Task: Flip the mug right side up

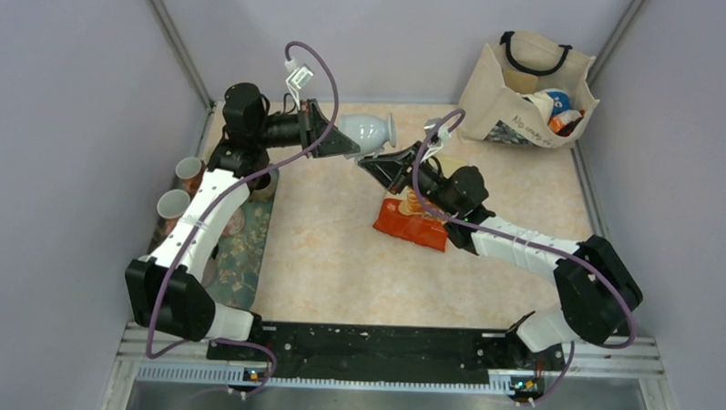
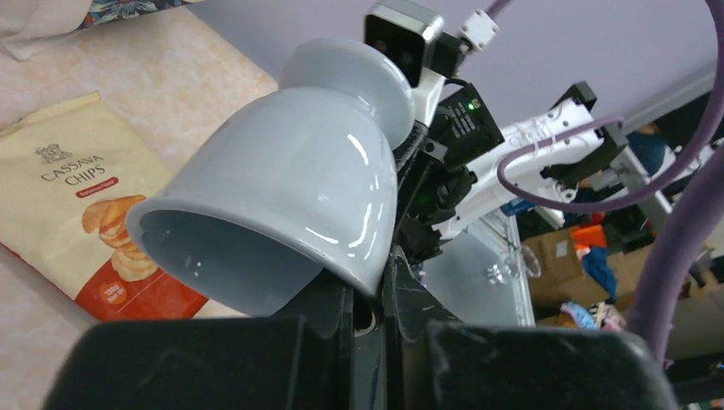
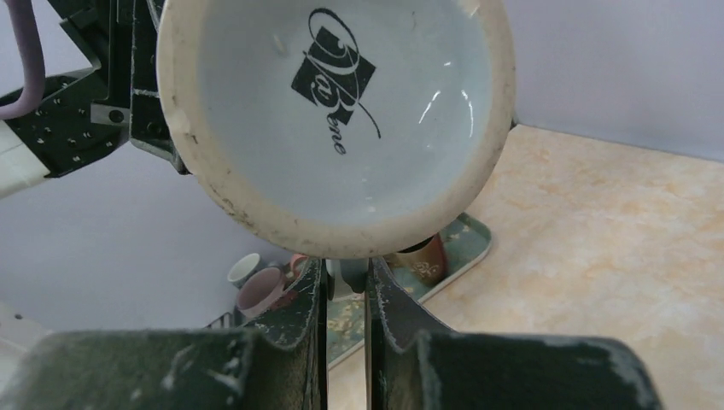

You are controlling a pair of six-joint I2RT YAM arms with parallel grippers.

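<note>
A: Which step?

B: Mid-hand-over, right tool to left, by the look of it. Pinching the mug (image 1: 366, 130) by its rim wall with the left tool (image 2: 376, 301), clamped nearly closed on the thin china. Held up in the air over the far part of the worktop (image 1: 339, 268), lying on its side, mouth toward the left tool, foot toward the right.

A: And the right tool (image 3: 346, 282)?

B: Still gripping the handle, just under the foot, looking straight at the printed base. Narrowed to a slit. Touching the foot ring or merely beside it? Beside it, on the handle.

A: Next?

B: Probably needs a roll of the left wrist to bring the mouth upward, then lowering onto a bare patch. Calls for care: glazed, smooth, held by one thin edge and the handle, so likely to slip or swing.

A: Down below?

B: Pale marbled worktop. Orange chip bag (image 1: 413, 223) almost beneath the mug, so better to set down beside it. Patterned tray (image 1: 244, 242) along the left edge, several cups (image 1: 173, 203) on it. Tote bag (image 1: 527, 88) full of packets in the far right corner. Plain lilac walls (image 1: 62, 112) on three sides.
</note>
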